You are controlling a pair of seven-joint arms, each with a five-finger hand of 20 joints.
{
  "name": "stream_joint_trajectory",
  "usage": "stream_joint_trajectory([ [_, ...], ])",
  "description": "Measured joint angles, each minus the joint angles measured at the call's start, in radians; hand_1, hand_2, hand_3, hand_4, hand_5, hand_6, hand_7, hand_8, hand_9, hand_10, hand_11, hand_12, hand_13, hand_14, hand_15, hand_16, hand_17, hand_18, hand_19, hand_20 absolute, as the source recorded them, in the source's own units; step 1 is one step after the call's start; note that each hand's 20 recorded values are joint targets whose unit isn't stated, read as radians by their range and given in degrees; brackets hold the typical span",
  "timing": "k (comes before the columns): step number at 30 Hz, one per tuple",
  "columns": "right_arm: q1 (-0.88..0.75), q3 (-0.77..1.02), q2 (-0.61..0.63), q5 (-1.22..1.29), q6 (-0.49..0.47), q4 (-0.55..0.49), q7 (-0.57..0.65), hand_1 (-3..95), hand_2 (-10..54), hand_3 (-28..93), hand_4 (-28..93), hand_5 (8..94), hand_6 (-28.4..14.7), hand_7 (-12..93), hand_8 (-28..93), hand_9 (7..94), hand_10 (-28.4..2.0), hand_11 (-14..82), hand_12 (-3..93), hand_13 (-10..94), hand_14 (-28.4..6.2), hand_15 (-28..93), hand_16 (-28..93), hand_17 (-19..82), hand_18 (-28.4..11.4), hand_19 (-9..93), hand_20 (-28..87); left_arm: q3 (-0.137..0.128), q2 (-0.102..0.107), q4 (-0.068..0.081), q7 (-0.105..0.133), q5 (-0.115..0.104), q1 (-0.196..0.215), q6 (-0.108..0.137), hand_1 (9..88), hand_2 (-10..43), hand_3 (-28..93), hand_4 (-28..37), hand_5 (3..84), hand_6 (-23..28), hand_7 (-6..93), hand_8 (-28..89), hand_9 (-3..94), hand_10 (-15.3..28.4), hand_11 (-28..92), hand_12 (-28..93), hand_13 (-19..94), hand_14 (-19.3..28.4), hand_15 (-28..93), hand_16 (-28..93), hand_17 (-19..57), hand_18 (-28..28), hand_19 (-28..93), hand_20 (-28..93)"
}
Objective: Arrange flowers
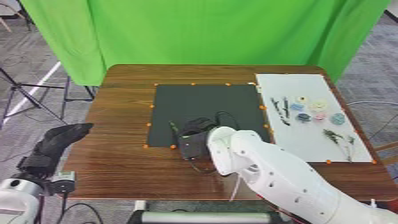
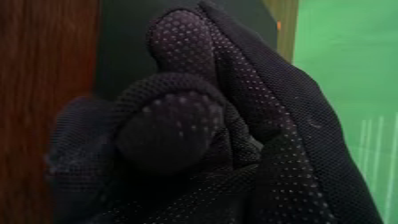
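A slender green stem (image 1: 173,125) shows just beside the black-gloved right hand (image 1: 196,138); I cannot tell whether it's grasped. Round pastel fabric-like flowers (image 1: 319,105) lie well to the hand's right.

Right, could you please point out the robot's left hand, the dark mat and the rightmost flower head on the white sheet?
Left hand (image 1: 55,141): head view, on the black glove.
Dark mat (image 1: 209,101): head view, on its bare far part.
Rightmost flower head (image 1: 338,119): head view, on its petals.
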Motion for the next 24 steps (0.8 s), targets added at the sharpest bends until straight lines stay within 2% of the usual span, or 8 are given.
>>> stream_joint_trajectory([
  [9,0.008,-0.018,-0.018,-0.037,0.042,0.02,-0.002,67.1,-8.8,53,6,55.6,-11.5,70,-4,89.5,-14.0,37.6,23.1,94,0.0,55,16,79,-4.9,76,40,-0.004,0.0,-0.001,-0.005,0.0,0.0,-0.013,24.4,6.7,58,-23.4,42.9,7.4,9.8,-5,35.4,16.6,13,10,25,16.0,10,0,-0.4,7.9,8,10],
  [24,0.001,0.002,-0.021,-0.033,0.023,0.028,0.002,63.3,-9.5,49,7,54.4,-10.3,69,5,89.5,-13.2,35.7,26.5,94,0.3,55,16,79,-5.1,75,41,-0.022,-0.001,-0.006,-0.037,0.0,-0.001,-0.071,24.8,5.9,58,-22.4,41.2,7.2,9.4,-4,34.0,16.4,12,10,25,15.9,9,0,-1.0,8.1,7,10],
])
